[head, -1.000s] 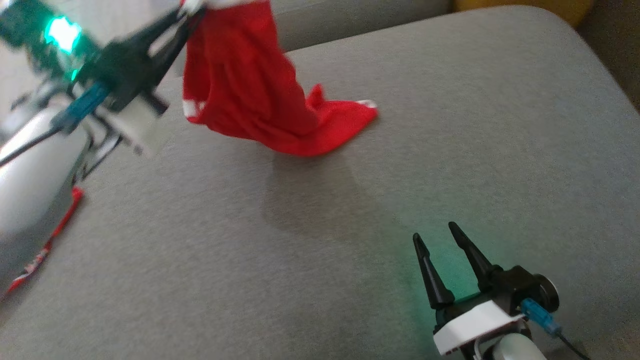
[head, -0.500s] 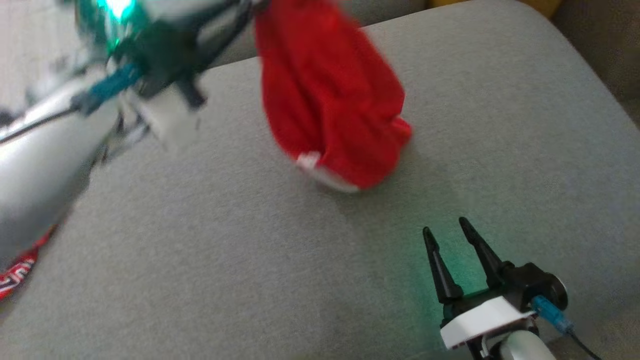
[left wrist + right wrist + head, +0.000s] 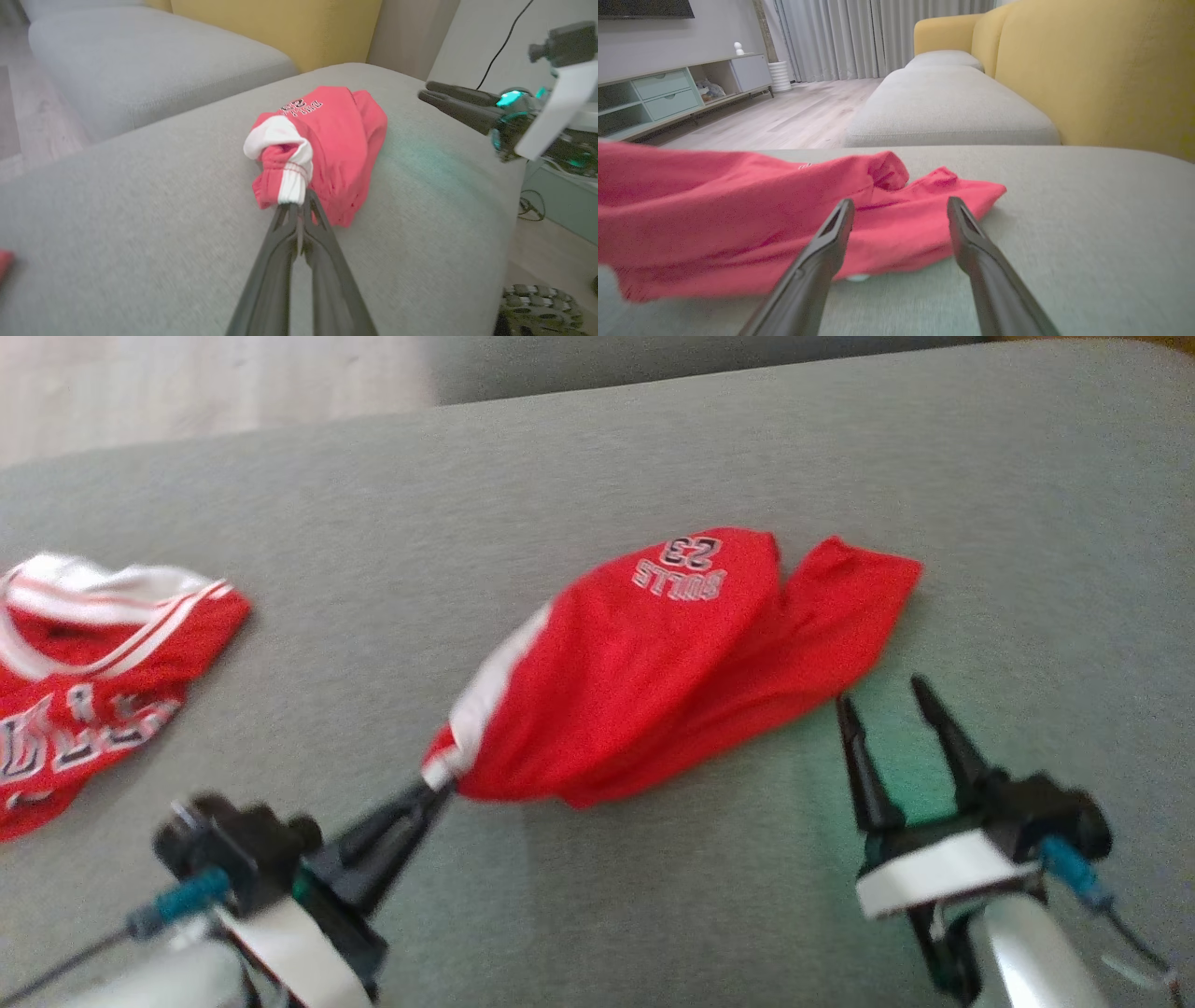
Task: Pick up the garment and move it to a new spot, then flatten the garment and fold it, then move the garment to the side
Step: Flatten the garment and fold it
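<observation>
The garment (image 3: 653, 663) is a pair of red shorts with white trim and a "Bulls 23" print, lying crumpled on the grey cushion (image 3: 597, 457). My left gripper (image 3: 439, 788) is shut on its white-trimmed waistband corner, low over the cushion; the left wrist view shows the bunched waistband (image 3: 285, 158) pinched at the tips of that gripper (image 3: 299, 205). My right gripper (image 3: 882, 700) stands open just right of the garment's near edge, nothing between its fingers. In the right wrist view the garment (image 3: 738, 214) lies just beyond the open right gripper (image 3: 901, 205).
A red and white jersey (image 3: 84, 681) lies at the cushion's left edge. Behind the cushion are another grey seat (image 3: 948, 102) and a yellow sofa back (image 3: 1087, 70). Wooden floor (image 3: 784, 112) and a TV cabinet (image 3: 668, 93) lie beyond.
The left gripper came down from high at the upper left to the lower left, laying the hanging garment onto the cushion. The head camera shifted, bringing the jersey into view.
</observation>
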Controlling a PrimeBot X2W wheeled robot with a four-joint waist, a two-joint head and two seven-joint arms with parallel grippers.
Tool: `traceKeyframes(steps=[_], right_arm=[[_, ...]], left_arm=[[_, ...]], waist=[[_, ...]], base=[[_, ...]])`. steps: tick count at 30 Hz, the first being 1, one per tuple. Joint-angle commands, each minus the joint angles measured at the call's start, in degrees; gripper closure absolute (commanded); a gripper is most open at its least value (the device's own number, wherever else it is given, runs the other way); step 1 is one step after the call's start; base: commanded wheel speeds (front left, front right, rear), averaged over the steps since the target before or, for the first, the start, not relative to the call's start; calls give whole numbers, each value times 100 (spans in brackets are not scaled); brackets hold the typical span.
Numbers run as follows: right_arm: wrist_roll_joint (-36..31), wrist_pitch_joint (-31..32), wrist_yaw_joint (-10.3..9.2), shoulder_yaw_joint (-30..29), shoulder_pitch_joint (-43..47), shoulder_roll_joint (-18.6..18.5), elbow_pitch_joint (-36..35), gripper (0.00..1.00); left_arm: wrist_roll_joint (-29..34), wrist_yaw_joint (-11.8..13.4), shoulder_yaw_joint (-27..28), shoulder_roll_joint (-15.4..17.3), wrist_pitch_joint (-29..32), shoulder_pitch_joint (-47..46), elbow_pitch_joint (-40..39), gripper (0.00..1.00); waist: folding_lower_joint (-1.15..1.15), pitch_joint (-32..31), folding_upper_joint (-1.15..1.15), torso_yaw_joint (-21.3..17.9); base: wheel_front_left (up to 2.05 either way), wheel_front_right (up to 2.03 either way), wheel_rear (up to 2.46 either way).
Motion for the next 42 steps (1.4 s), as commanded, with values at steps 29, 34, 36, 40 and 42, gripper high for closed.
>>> traceKeyframes(steps=[29,34,36,40,42], right_arm=[[893,-31,-4,546,-3614,-613,2689,100],[618,-34,-4,-309,-2379,-443,1573,100],[549,-34,-4,-486,-1743,-316,1409,100],[342,219,-4,-819,-608,-105,1144,66],[330,406,-4,-841,-195,-53,1008,0]], left_arm=[[1177,-112,1328,-1523,-488,25,521,100],[1349,-321,1329,-1624,-488,199,541,100],[1303,-310,1279,-1622,-485,328,570,100],[1167,-258,1174,-1540,-406,626,614,100],[1145,-202,1135,-1479,-365,743,652,100]], waist=[[0,138,0,506],[0,212,0,-324],[0,269,0,-528],[0,384,0,-815],[0,426,0,-889]], base=[[0,0,0],[0,0,0],[0,0,0],[0,0,0],[0,0,0]])
